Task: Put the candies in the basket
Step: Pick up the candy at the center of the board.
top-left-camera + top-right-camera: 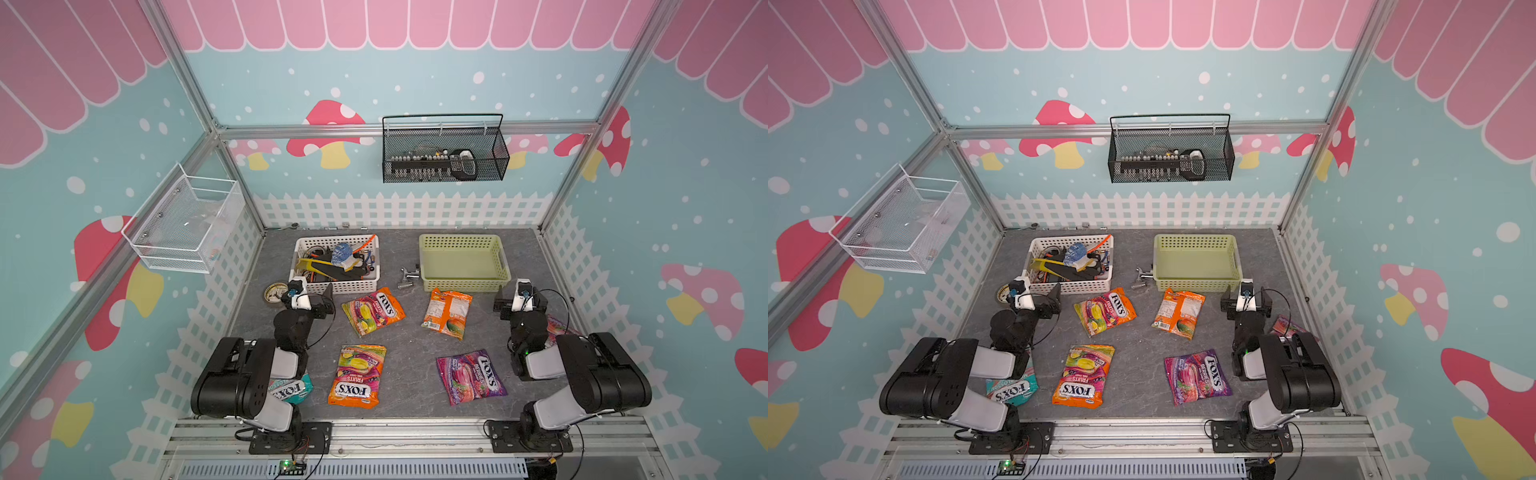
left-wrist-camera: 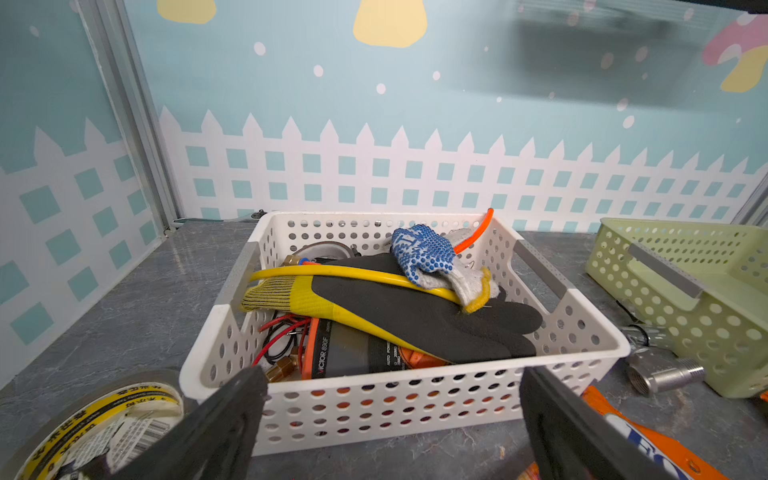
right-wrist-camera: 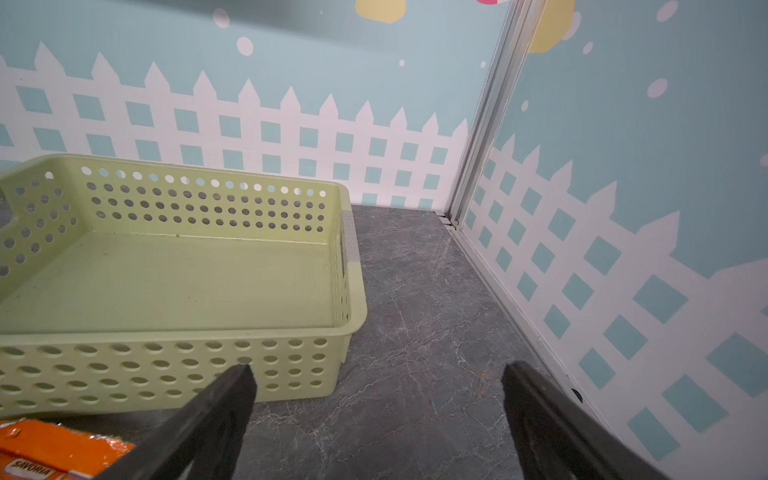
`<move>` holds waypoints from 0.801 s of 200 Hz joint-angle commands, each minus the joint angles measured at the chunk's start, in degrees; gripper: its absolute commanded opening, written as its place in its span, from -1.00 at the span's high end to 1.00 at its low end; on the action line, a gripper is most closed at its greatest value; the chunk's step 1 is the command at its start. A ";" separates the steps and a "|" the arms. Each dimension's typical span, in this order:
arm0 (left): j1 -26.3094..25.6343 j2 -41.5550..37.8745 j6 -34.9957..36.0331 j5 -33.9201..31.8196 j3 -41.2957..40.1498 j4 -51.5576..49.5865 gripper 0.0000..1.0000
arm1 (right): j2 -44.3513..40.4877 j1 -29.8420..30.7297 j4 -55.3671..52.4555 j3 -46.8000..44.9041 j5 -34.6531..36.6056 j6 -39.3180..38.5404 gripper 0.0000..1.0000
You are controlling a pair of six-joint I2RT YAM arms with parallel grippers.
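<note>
Hovering spread and empty, left hand (image 1: 309, 296), right hand (image 1: 520, 300), candies (image 1: 372, 312) between them, basket (image 1: 461, 245) near the right

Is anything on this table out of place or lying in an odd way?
A metal pipe fitting lies loose between the white basket and the green basket, though it is no candy. One orange candy bag lies back side up. The teal bag is partly hidden under the left arm.

I see the basket (image 1: 463, 286) at the desk's (image 1: 411, 332) rear right, a tool-filled basket (image 1: 345, 286) to its left, a pipe fitting (image 1: 406, 277) between them, and the candies (image 1: 372, 312) spread in front.
</note>
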 commanded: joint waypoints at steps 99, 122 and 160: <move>-0.21 0.17 0.54 -0.60 0.87 -0.37 -0.98 | -0.58 -0.20 0.69 -0.26 -0.23 0.63 -0.97; -0.21 0.13 0.54 -0.60 0.87 -0.37 -0.98 | -0.58 -0.20 0.65 -0.28 -0.26 0.57 -0.97; -0.20 0.03 0.60 -0.42 0.61 0.07 -0.98 | -2.55 -0.12 1.68 -1.63 -0.21 0.53 -0.97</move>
